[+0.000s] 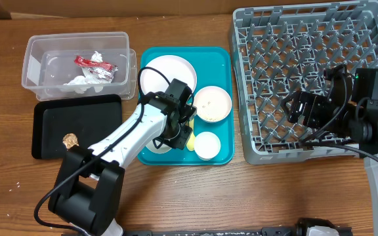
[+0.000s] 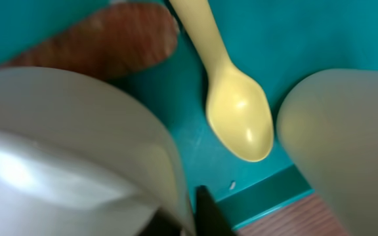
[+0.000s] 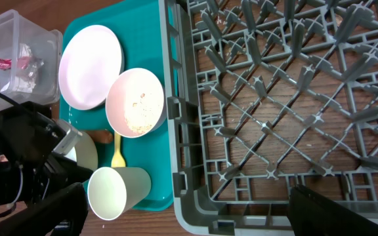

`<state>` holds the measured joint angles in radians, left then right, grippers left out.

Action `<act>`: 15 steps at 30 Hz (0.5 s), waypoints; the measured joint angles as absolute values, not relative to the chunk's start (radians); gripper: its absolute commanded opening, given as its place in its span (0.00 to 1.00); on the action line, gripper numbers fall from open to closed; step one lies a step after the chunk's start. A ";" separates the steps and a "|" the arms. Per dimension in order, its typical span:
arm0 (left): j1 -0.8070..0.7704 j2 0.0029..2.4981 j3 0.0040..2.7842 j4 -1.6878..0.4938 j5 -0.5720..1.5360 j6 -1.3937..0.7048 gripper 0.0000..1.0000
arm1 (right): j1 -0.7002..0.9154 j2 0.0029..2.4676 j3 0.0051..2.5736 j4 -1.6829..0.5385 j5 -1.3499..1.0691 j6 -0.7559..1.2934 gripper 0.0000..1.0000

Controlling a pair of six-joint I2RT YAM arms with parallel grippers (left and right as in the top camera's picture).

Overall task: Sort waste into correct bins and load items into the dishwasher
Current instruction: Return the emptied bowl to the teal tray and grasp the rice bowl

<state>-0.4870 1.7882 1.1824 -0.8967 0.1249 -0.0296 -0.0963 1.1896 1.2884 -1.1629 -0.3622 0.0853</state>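
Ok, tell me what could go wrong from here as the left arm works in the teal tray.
1. The left gripper is at the rim of a white bowl, with the yellow spoon and a cup lying close; a lift may knock them.
2. The middle bowl holds rice; racked unemptied, it would likely spill through the open grid of the grey rack.

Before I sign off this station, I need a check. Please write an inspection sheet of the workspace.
Surface: wooden table.
Job's things: red wrapper and tissue in clear tub; food lump on black tray; plate, bowl with rice, cup, yellow spoon on teal tray; dish rack empty.
Clutter: nothing seen.
Grippers: left gripper at a pale dish rim, grip unclear; right gripper open above the rack.
Cables: black cable loops over the plate.
Surroundings: nothing seen.
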 measured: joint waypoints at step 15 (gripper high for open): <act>-0.490 1.842 1.529 -1.132 0.165 -0.044 0.51 | -0.096 1.190 1.288 -1.163 -0.363 0.085 1.00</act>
